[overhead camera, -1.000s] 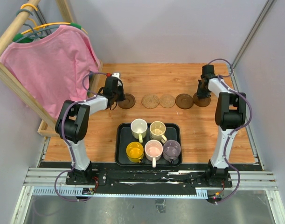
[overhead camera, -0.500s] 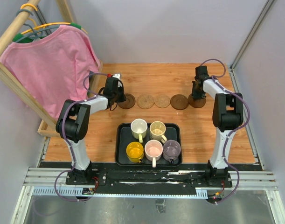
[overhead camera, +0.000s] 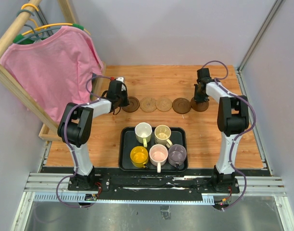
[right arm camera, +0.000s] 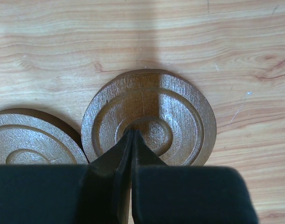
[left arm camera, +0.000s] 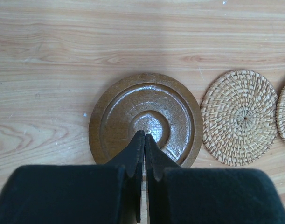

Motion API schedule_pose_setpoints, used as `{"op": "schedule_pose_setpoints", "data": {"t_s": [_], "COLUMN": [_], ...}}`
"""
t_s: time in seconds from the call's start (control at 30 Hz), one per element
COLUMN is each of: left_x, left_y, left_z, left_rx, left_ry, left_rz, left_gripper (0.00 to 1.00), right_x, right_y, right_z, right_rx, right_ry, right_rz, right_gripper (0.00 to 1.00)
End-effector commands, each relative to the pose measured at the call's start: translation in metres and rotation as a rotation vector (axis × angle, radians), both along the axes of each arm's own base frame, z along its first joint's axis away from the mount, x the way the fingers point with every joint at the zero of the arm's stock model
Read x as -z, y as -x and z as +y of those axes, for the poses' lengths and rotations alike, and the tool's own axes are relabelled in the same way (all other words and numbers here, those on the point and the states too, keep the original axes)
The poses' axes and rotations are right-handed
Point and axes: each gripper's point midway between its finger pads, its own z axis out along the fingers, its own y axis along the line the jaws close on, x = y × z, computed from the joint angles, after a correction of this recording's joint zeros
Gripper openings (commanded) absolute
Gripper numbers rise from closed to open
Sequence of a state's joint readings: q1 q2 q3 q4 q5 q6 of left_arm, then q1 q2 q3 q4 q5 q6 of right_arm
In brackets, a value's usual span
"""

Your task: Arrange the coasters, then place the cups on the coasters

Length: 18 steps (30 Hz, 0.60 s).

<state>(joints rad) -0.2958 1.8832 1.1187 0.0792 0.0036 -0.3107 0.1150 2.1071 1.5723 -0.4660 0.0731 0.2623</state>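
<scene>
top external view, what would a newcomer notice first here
A big pink shirt hangs on a wooden rack at far left. Five cups sit packed in a black tray near the arm bases. Beyond it five coasters form a row, with the shut left fingers and right fingers tipped onto the end ones.

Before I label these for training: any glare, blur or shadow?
Left wrist: glossy highlights on the leftmost dark coaster; left hand soft, too near. Right wrist: bright band on the rightmost dark coaster, faint shadow on the table beyond. Top external: even, sharp.
</scene>
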Motion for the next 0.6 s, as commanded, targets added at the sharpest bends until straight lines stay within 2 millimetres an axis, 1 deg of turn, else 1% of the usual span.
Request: {"op": "schedule_pose_setpoints", "data": {"t_s": [0.0, 0.07, 0.23, 0.3, 0.43, 0.57], "left_x": [0.013, 0.017, 0.026, 0.029, 0.033, 0.034], "left_y": [0.004, 0.004, 0.005, 0.005, 0.003, 0.0], "left_z": [0.005, 0.001, -0.009, -0.011, -0.01, -0.007], "left_rx": [0.005, 0.024, 0.076, 0.089, 0.088, 0.07], "left_ry": [-0.019, -0.007, 0.017, 0.019, 0.011, -0.003], "left_rz": [0.026, 0.039, 0.067, 0.078, 0.087, 0.089], "left_gripper": [0.05, 0.05, 0.05, 0.05, 0.05, 0.05], "right_x": [0.032, 0.032, 0.026, 0.025, 0.023, 0.013], "right_y": [0.043, 0.044, 0.046, 0.046, 0.047, 0.042], "right_z": [0.017, 0.014, 0.0, -0.005, -0.014, -0.013], "right_rx": [-0.024, -0.02, 0.004, 0.02, 0.043, 0.012], "right_ry": [-0.018, -0.002, 0.061, 0.06, 0.054, 0.052], "right_rz": [0.174, 0.179, 0.172, 0.172, 0.172, 0.141], "right_gripper": [0.01, 0.01, 0.01, 0.01, 0.01, 0.04]}}
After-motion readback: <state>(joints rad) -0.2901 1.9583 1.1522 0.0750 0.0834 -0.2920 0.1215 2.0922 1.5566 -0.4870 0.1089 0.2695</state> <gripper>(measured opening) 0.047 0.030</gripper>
